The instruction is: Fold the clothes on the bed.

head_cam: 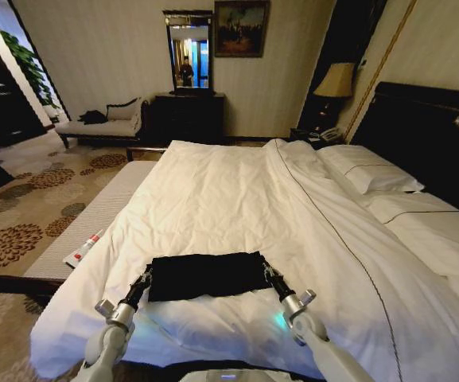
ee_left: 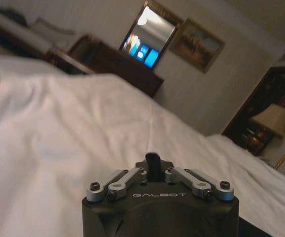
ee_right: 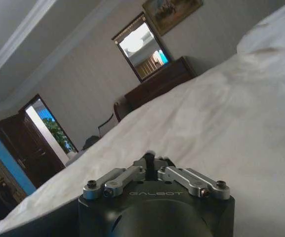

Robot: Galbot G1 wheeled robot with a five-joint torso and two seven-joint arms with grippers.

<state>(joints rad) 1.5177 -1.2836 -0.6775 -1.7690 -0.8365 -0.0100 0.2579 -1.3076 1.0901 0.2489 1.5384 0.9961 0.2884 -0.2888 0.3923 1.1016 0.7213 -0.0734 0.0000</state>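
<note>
Black T-shirt [head_cam: 205,275] folded on bed [head_cam: 237,191], lettering hidden, left gripper [head_cam: 143,280] and right gripper [head_cam: 269,274] at its ends, jaws pressed together, grip on cloth unclear.

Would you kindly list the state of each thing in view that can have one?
T-shirt: folded into a flat black band, lying across the near end of the bed.
Left hand: at the band's left end, shut.
Right hand: at the band's right end, shut.
Duvet: spread out, wrinkled.
Pillows: lying at the headboard.
Lamp: off, as far as I can tell.
</note>
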